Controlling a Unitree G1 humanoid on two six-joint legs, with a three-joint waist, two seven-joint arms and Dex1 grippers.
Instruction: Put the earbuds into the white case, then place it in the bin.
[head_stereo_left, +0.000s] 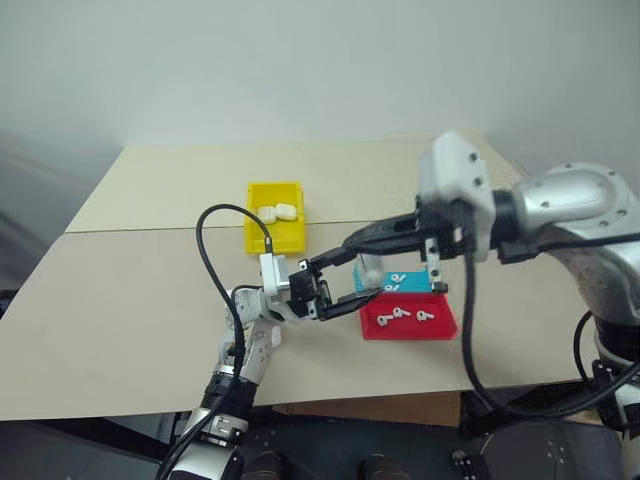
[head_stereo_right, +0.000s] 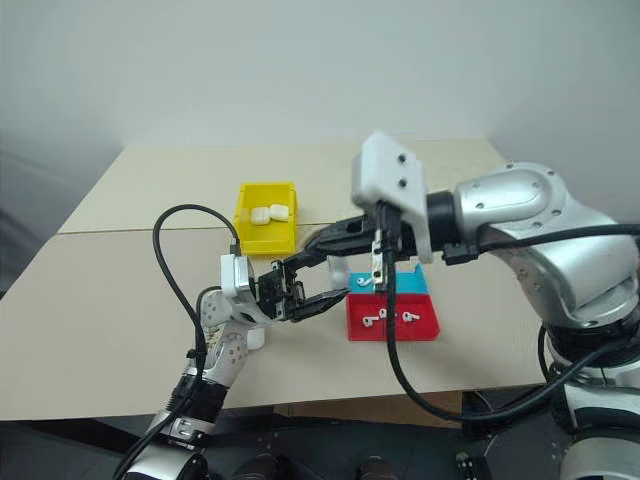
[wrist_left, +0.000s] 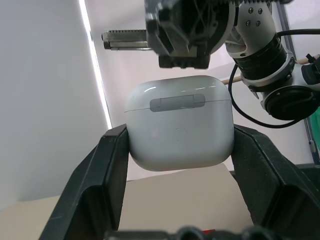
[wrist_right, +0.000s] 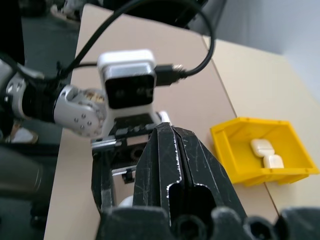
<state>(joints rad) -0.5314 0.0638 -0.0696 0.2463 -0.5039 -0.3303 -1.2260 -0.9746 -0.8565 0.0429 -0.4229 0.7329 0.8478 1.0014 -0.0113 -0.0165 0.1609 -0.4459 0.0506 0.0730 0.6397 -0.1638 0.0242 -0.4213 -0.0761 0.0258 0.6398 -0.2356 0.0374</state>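
My left gripper (head_stereo_left: 366, 277) is shut on the white case (wrist_left: 180, 122), holding it by its sides above the table with the lid closed. My right gripper (head_stereo_left: 350, 241) is shut, fingers pressed together (wrist_right: 172, 150), its tip close over the case's lid; I cannot tell whether it touches. Earbuds (head_stereo_left: 400, 314) lie in the red tray (head_stereo_left: 412, 330), and others (head_stereo_left: 398, 279) lie in the blue tray (head_stereo_left: 418, 285) behind it. The yellow bin (head_stereo_left: 272, 240) stands farther back on the left and holds two white cases (head_stereo_left: 278, 212).
A black cable (head_stereo_left: 215, 260) loops up from my left wrist. The red and blue trays sit directly below and right of the held case. The table's front edge (head_stereo_left: 300, 405) runs close under my left arm. Bare tabletop (head_stereo_left: 130, 290) stretches to the left.
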